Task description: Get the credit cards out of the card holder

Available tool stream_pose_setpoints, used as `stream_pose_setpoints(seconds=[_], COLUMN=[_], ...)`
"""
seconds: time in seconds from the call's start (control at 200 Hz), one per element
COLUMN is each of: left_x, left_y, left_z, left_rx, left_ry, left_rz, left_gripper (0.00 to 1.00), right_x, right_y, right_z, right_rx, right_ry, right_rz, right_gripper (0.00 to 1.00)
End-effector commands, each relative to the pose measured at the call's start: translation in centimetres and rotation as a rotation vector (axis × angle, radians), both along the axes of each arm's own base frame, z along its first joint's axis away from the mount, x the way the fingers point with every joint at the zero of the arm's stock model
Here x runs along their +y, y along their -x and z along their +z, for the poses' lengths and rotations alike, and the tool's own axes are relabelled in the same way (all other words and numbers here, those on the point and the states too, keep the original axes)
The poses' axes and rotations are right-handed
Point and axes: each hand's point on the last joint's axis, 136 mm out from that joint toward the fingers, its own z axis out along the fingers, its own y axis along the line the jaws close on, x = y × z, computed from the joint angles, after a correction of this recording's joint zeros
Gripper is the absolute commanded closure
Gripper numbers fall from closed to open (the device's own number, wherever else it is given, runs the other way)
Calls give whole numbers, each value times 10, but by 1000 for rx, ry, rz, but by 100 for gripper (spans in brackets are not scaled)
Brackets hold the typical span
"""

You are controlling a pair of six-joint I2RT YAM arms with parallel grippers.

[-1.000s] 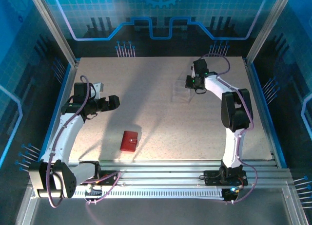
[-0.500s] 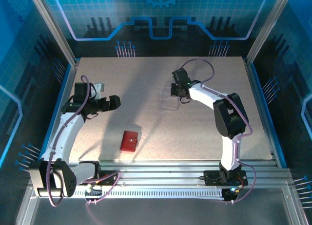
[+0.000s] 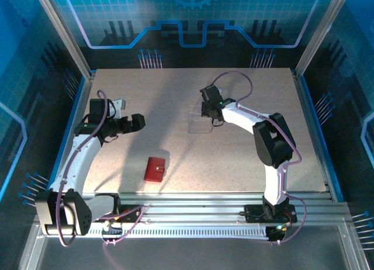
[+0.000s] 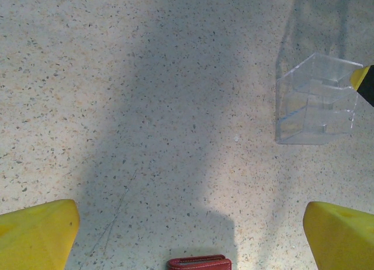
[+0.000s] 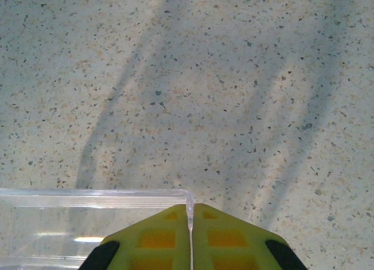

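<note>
Moved: the right gripper (image 3: 205, 108) has swung from the far right toward mid-table and the clear box (image 3: 197, 121) has come with it. The left gripper (image 3: 136, 122) and the card holder (image 3: 155, 169) have not shifted.
Top view, right tool: closed on the box, which sits just ahead of its fingers. The card holder is well apart from it, back toward the arm bases.
Top view, left tool: jaws spread fully, nothing in them. The card holder is near, ahead of it and toward the near edge.
Top view, why: the box is probably being brought close as a drop spot for the credit cards. The holder lies folded shut on the table (image 3: 175, 89), so the cards are presumably inside.
Left wrist view: fingers (image 4: 41, 235) are far apart and empty. The holder's red edge (image 4: 199, 262) lies between them, close in. The box (image 4: 315, 100) is ahead and to the right, with the other tool's yellow-black tip at its far side.
Right wrist view: pads are pinched on one thin upright wall at the box corner (image 5: 189, 214), with bare table ahead.
Wrist extras: the right wrist shows the grip is on a single wall, which the top view cannot resolve. The left wrist shows the holder lined up between open fingers.
Top extra: it shows how far the box and the holder lie apart.
</note>
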Motion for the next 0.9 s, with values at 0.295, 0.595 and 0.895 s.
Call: stream_pose_setpoints(seconds=[0.295, 0.595, 0.895], left_x=[-1, 0, 1], left_y=[2, 3, 4], left_z=[-11, -9, -9], left_rx=[35, 28, 35], left_ry=[7, 1, -1], left_rz=[-4, -4, 9], left_gripper=[1, 1, 1], right_x=[9, 9, 6], right_y=[-5, -4, -2], right_z=[-6, -2, 21], right_rx=[-7, -16, -57], right_ry=[-17, -23, -26], right_rz=[4, 6, 20], right_gripper=[89, 84, 80])
